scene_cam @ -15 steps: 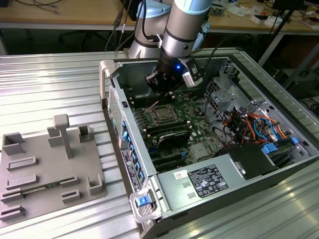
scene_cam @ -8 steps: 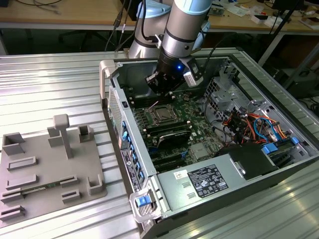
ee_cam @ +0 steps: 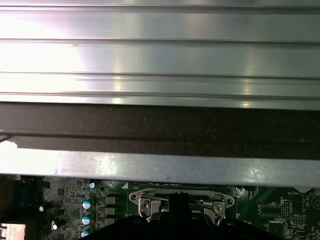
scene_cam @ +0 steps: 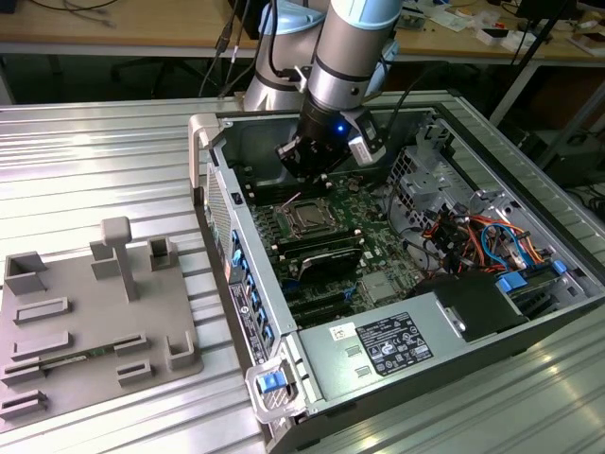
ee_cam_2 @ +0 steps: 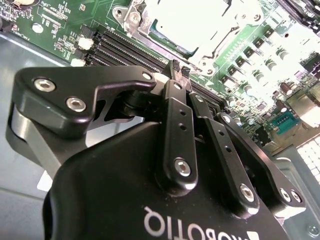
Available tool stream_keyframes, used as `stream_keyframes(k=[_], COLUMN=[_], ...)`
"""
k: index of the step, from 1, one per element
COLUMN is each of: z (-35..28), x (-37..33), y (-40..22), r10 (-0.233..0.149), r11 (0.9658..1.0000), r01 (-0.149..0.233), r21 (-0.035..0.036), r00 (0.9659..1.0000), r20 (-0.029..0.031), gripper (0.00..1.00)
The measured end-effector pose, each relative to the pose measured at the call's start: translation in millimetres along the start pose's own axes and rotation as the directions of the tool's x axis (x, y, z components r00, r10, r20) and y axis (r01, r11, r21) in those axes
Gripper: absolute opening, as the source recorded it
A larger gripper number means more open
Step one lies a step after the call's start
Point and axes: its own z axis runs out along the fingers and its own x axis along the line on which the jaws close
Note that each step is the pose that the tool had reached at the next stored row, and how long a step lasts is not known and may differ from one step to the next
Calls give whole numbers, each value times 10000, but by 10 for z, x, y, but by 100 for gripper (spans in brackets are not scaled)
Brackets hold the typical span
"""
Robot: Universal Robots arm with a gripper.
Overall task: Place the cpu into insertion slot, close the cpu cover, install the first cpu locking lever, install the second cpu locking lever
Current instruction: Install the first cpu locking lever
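The cpu (scene_cam: pixel 305 221) sits in the slot (scene_cam: pixel 287 218), just beside your gripper (ee_cam_2: pixel 179 71) and not in its grasp. You have the gripper clenched: in the second wrist view its fingertips (ee_cam_2: pixel 174 66) meet, and nothing shows between them. They hover over the black memory slots (ee_cam_2: pixel 112 50) next to the slot. The cover (ee_cam_2: pixel 142 25) looks to lie flat around the cpu. Around that you see the green board (scene_cam: pixel 383 203), the open case (scene_cam: pixel 219 203), then the ribbed table (scene_cam: pixel 95 161).
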Motion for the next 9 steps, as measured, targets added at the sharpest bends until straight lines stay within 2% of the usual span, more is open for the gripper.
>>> stream_keyframes(k=[9], z=[81], x=[-22], y=[-3], r10=[-1], r11=[10000], r01=[1], r21=[1], r00=[10000], r20=[-1], gripper=[11])
